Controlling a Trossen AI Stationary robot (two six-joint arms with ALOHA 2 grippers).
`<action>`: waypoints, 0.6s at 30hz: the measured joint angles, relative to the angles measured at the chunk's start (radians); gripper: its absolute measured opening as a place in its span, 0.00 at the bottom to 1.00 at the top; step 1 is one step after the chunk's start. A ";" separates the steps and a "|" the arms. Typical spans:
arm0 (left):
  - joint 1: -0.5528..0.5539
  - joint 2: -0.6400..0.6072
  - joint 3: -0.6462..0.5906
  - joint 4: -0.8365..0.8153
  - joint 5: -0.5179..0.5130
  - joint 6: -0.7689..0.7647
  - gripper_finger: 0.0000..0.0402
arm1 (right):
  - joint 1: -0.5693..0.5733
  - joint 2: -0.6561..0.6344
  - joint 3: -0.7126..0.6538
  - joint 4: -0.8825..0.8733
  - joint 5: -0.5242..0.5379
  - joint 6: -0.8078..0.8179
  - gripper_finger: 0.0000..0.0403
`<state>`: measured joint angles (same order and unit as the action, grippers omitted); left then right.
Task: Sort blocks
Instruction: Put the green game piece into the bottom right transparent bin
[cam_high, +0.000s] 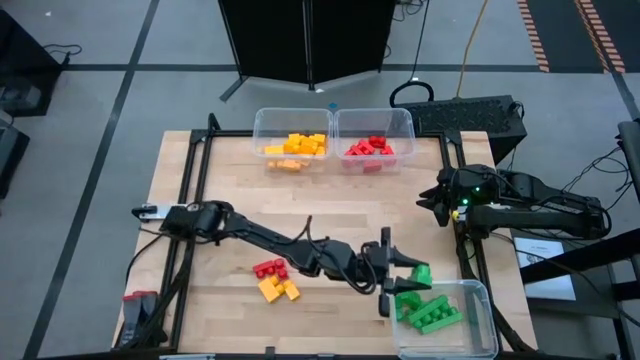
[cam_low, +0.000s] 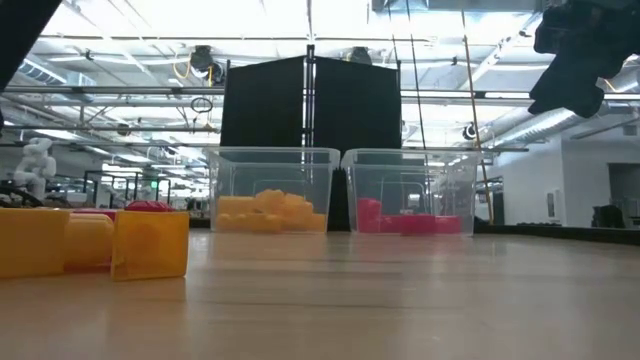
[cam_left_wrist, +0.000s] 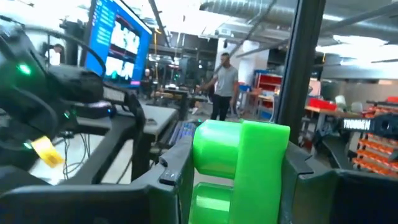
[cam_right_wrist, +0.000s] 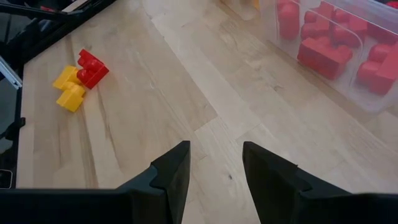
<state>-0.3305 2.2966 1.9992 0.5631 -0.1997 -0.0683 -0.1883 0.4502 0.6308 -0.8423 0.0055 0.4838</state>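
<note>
My left gripper (cam_high: 405, 273) reaches across the near part of the table and is shut on a green block (cam_high: 419, 272), high above the far left corner of the near clear bin (cam_high: 480, 292). That bin holds more green blocks (cam_high: 430, 315). Loose red blocks (cam_high: 270, 268) and yellow-orange blocks (cam_high: 279, 290) lie flat on the table to the left of the gripper. They also show in the right wrist view, the red blocks (cam_right_wrist: 92, 67) and the yellow-orange blocks (cam_right_wrist: 68, 89). My right gripper (cam_right_wrist: 214, 168) is open and hovers over bare wood near the right edge. My left gripper pinches the green block (cam_left_wrist: 239, 162) between its two fingers, one finger (cam_left_wrist: 171, 180) on each opposite side face. The fingers come nearly level from the table's left side. The block is lifted clear of the table, and its two round studs face sideways.
Two clear bins stand at the far edge. One holds yellow-orange blocks (cam_high: 296, 146) and the other holds red blocks (cam_high: 370, 149). A black frame rail (cam_high: 460, 240) runs along the table's right side. Bare wood lies between the far bins and the near bin. People stand in the room beyond.
</note>
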 joint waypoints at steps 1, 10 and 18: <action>-0.003 0.019 0.016 -0.002 0.004 0.004 0.30 | 0.000 0.000 0.000 0.000 0.000 -0.001 0.36; -0.015 0.180 0.168 -0.048 0.048 -0.024 0.30 | 0.000 0.000 0.000 0.000 0.000 -0.015 0.36; -0.021 0.224 0.187 -0.130 0.063 -0.056 0.30 | 0.000 0.000 0.000 -0.001 0.000 -0.028 0.36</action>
<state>-0.3519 2.5202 2.1860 0.4333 -0.1368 -0.1246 -0.1883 0.4500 0.6307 -0.8429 0.0053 0.4555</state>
